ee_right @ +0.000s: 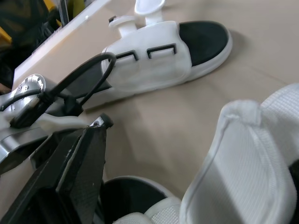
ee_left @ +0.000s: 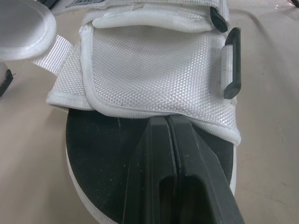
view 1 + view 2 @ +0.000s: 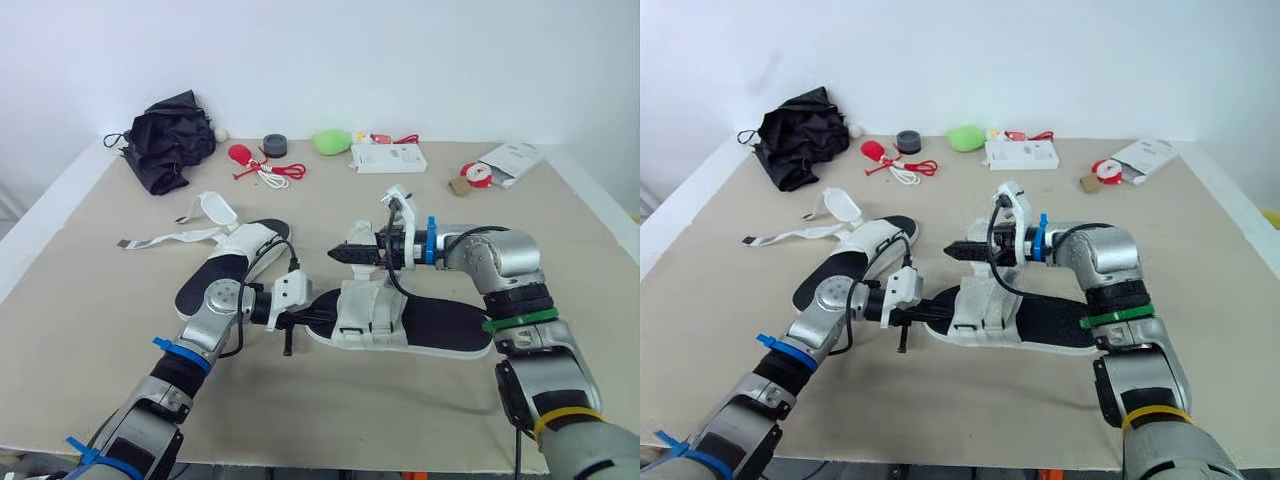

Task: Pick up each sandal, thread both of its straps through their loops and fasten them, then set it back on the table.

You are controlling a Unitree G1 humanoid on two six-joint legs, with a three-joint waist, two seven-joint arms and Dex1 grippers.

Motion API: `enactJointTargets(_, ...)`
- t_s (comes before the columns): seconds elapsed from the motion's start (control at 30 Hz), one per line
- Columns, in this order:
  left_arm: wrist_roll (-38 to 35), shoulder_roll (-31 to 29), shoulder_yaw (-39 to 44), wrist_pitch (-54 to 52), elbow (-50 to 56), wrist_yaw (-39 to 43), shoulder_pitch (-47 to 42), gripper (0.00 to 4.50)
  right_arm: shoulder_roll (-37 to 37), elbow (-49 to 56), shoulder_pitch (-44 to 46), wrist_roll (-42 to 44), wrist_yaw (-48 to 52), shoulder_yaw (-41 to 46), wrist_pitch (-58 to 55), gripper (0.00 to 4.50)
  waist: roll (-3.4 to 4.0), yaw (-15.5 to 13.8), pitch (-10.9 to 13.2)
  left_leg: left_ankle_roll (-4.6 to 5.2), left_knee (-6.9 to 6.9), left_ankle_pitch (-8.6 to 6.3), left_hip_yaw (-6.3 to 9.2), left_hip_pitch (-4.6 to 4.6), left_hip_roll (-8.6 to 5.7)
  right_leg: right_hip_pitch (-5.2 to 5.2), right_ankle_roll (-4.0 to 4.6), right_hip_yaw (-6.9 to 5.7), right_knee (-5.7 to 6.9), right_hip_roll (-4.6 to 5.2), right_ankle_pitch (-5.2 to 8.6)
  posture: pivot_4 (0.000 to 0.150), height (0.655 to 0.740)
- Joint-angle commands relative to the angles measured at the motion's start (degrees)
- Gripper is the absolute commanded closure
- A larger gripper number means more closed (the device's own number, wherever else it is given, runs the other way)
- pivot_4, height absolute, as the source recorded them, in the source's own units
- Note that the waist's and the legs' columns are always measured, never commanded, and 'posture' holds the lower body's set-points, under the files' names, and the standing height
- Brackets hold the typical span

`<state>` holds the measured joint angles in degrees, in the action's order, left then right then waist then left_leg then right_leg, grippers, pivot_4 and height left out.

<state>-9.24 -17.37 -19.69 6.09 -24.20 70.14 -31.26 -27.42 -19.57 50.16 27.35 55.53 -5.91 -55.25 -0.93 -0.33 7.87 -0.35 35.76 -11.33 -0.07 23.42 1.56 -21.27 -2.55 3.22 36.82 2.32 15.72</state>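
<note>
No text, brand, number or sign could be read. The white box (image 3: 388, 157) and the white carton (image 3: 512, 160) at the tabletop's (image 3: 90, 330) far edge bore marks too small to make out.

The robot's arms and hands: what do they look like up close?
Both arms are silver-grey shells with black joints. The left arm wears blue zip ties; the right arm has a blue band by the wrist, then a green tie and a yellow one. Each wrist carries a white block with looping black cables. The left hand and right hand each end in two black fingers.
</note>
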Motion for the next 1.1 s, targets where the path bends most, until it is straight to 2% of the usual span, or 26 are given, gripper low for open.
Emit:
enactJointTargets(0.03,5.8,-1.5,-4.6,-4.0,-5.6,-0.3,4.7,4.5,3.4,-8.6,5.9,-1.2,-1.3,2.6,5.6,0.03,0.02,0.0,0.0,0.01,-0.02,0.01,-0.03,0.02,-0.01,0.08,0.04,0.01,0.03,-0.02,-0.05,0.15,0.74)
enactJointTargets(0.37,5.7,-2.0,-4.4,-4.5,-4.7,-0.6,5.3,4.5,6.4,-28.7,16.1,-4.3,-3.1,7.0,15.2,0.03,0.02,0.1,0.0,0.01,-0.06,0.01,-0.03,-0.01,0.01,0.02,0.05,0.01,0.14,-0.07,-0.09,0.15,0.74)
enactJointTargets(0.4,5.7,-2.1,-4.4,-4.5,-4.5,-0.6,5.4,4.5,6.5,-29.6,16.5,-4.6,-3.0,7.2,15.7,0.56,0.03,0.1,0.0,0.01,-0.06,0.01,-0.03,-0.02,0.01,-0.01,0.07,0.01,0.16,-0.08,-0.1,0.15,0.74)
enactJointTargets(0.43,5.7,-2.1,-4.4,-4.6,-4.3,-0.7,5.6,4.5,6.6,-30.1,16.7,-4.7,-2.9,7.5,16.2,0.79,0.03,0.1,0.0,0.01,-0.07,0.01,-0.03,-0.02,0.01,0.0,0.08,0.01,0.16,-0.08,-0.1,0.15,0.74)
enactJointTargets(0.53,5.6,-2.2,-4.4,-4.7,-4.0,-0.7,5.8,4.5,6.8,-30.7,16.9,-4.9,-2.2,8.2,17.1,2.29,0.03,0.1,0.0,0.01,-0.11,0.01,-0.03,-0.01,0.01,0.03,0.09,0.02,0.16,-0.08,-0.09,0.15,0.74)
enactJointTargets(0.57,5.6,-2.2,-4.4,-4.7,-3.9,-0.8,5.8,4.5,6.8,-30.6,16.9,-4.9,-1.9,8.4,17.1,2.5,0.03,0.1,0.0,0.01,-0.14,0.01,-0.03,-0.01,0.01,0.04,0.1,0.01,0.16,-0.08,-0.08,0.15,0.74)
enactJointTargets(0.6,5.6,-2.2,-4.4,-4.7,-3.9,-0.8,5.9,4.5,6.7,-30.2,16.7,-4.8,-1.4,8.5,17.1,3.15,0.03,0.1,0.0,0.01,-0.14,0.01,-0.03,-0.01,0.01,0.04,0.1,0.01,0.16,-0.08,-0.08,0.15,0.74)
enactJointTargets(0.7,5.6,-2.1,-4.5,-4.7,-4.0,-0.8,5.9,4.5,6.4,-28.0,15.7,-4.2,0.0,8.7,16.6,4.29,0.03,0.1,0.0,0.01,-0.16,0.01,-0.04,0.0,0.01,0.02,0.12,0.02,0.17,-0.08,-0.08,0.15,0.74)
enactJointTargets(0.73,5.6,-2.1,-4.5,-4.6,-4.0,-0.8,5.8,4.5,6.2,-26.9,15.1,-4.1,0.5,8.6,16.4,4.46,0.03,0.1,0.0,0.01,-0.16,0.01,-0.04,0.0,0.01,0.02,0.11,0.02,0.17,-0.08,-0.08,0.15,0.74)
enactJointTargets(0.87,5.7,-2.0,-4.6,-4.5,-4.3,-0.7,5.7,4.5,4.9,-19.2,11.0,-3.8,2.1,8.2,16.1,4.46,0.03,0.1,0.0,0.01,-0.16,0.01,-0.03,0.0,0.01,0.03,0.11,0.01,0.17,-0.08,-0.07,0.15,0.74)
enactJointTargets(0.97,5.7,-1.9,-4.7,-4.4,-4.4,-0.7,5.6,4.5,3.3,-2.5,2.5,-4.2,3.6,6.6,20.9,4.46,0.04,0.0,0.0,0.0,-0.18,0.0,0.03,0.03,0.0,0.01,0.09,-0.02,0.17,-0.07,-0.03,0.15,0.74)
enactJointTargets(1.03,5.8,-1.9,-4.7,-4.3,-4.6,-0.5,5.5,4.5,1.8,12.8,-6.0,-3.8,4.1,6.1,24.7,4.46,0.03,-0.1,0.0,-0.02,-0.18,-0.01,0.02,0.05,-0.02,0.03,0.04,-0.02,0.17,-0.07,0.0,0.15,0.74)
enactJointTargets(1.1,5.8,-1.9,-4.8,-4.3,-4.7,-0.4,5.4,4.5,1.0,20.4,-10.4,-3.8,3.6,5.9,26.6,4.46,0.08,0.0,0.0,-0.06,-0.19,-0.04,0.13,0.1,-0.04,-0.01,-0.36,-0.08,0.17,-0.08,0.3,0.15,0.74)
